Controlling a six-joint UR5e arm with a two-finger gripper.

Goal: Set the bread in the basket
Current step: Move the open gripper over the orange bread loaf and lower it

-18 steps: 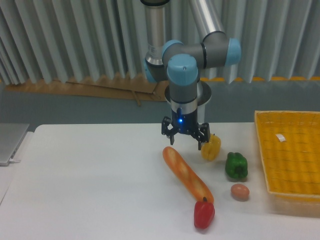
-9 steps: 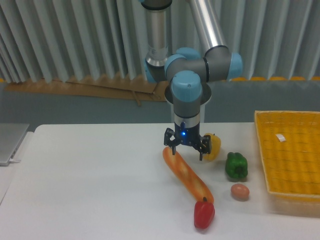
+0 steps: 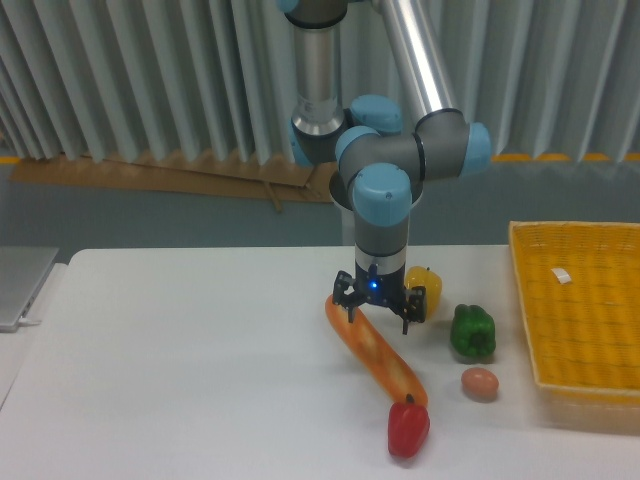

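Glossy orange bread (image 3: 377, 352) lies flat and diagonal mid-bench. The shallow yellow woven basket (image 3: 527, 300), white tag inside, sits at the right edge, well apart.

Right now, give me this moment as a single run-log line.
phase: approach | gripper: open, over upper half of bread | bread: flat on table, not grasped | basket: right, holds no bread | next: likely descend, close fingers

No text, number or brand can be read anywhere. The small white tag (image 3: 562, 276) inside the basket (image 3: 522, 300) is too small to show any writing.
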